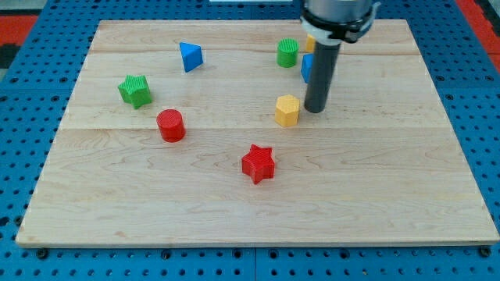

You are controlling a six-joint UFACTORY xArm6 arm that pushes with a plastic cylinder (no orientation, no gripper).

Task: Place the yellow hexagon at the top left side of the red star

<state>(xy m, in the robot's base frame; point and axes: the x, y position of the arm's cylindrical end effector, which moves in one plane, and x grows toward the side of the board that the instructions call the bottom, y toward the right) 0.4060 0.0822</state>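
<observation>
Since the arm ends in a plain dark rod, it has nothing to clench or release and holds nothing. The tip (316, 109) rests on the pale wooden desk (391, 195).

Just beside the tip, toward the view's left and at about the same height, sits the yellow hexagon block (287, 110). Whether the two touch cannot be told. The red star block (258, 163) lies farther from the tip, down and to the left, so the hexagon now stands at the star's upper right. The coming move looks like a push leftward with a slight downward drift, and the tip is already on the correct side.

Farther left along that line is the red cylinder (170, 125), which an overlong push might reach. Behind the rod toward the view's top, a blue block (306, 67) and a yellow-orange block (310, 43) are partly hidden. A green cylinder (287, 53), a blue triangular block (190, 56) and a green star block (135, 90) stand well clear.
</observation>
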